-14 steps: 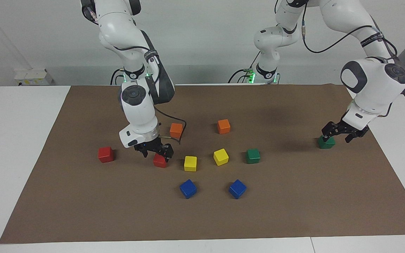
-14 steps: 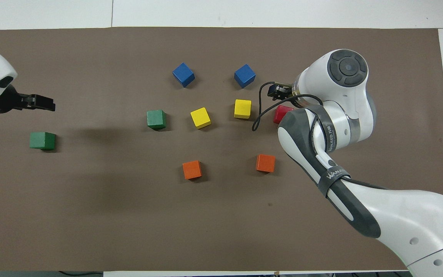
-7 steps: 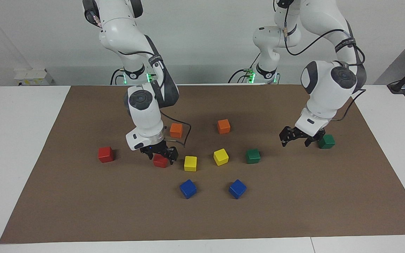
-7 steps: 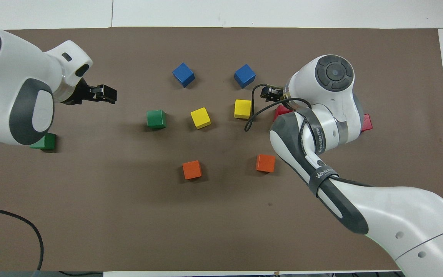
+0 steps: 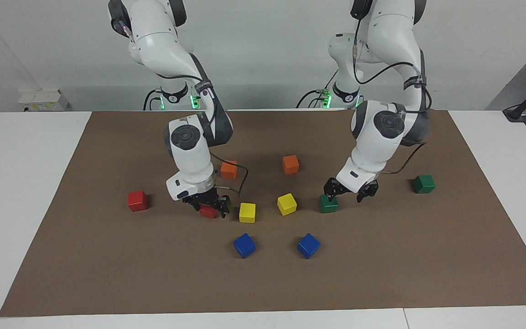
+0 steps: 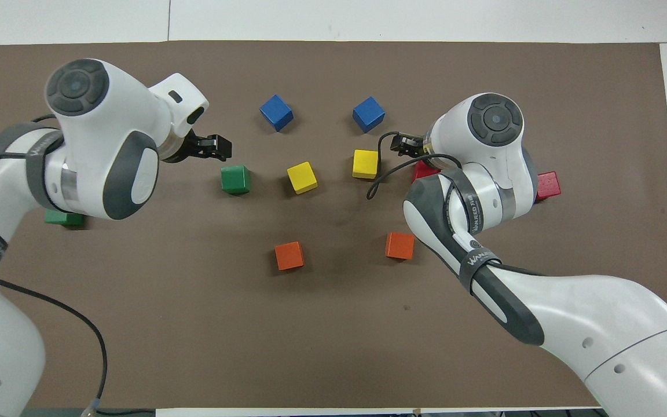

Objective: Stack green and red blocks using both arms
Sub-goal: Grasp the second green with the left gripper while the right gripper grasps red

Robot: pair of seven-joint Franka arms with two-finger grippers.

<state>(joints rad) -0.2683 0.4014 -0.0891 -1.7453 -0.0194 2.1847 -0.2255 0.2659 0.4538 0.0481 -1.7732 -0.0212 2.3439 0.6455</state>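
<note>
One red block (image 5: 207,212) lies on the brown mat (image 5: 381,265) beside a yellow cube. My right gripper (image 5: 209,206) is low over it, open, a finger on each side; the arm partly hides the block in the overhead view (image 6: 422,169). The other red block (image 5: 137,201) lies toward the right arm's end of the mat. My left gripper (image 5: 347,194) is open and hangs well above the mat, next to one green block (image 5: 328,204), not touching it. The other green block (image 5: 423,183) lies toward the left arm's end, half hidden under the arm in the overhead view (image 6: 62,219).
Two yellow cubes (image 5: 247,212) (image 5: 286,204) lie between the red and green blocks. Two orange cubes (image 5: 228,169) (image 5: 290,164) lie nearer to the robots. Two blue cubes (image 5: 244,245) (image 5: 308,245) lie farther out.
My left gripper has swept from over the green block at the left arm's end to beside the middle green block. My right gripper has sunk lower around the red block.
</note>
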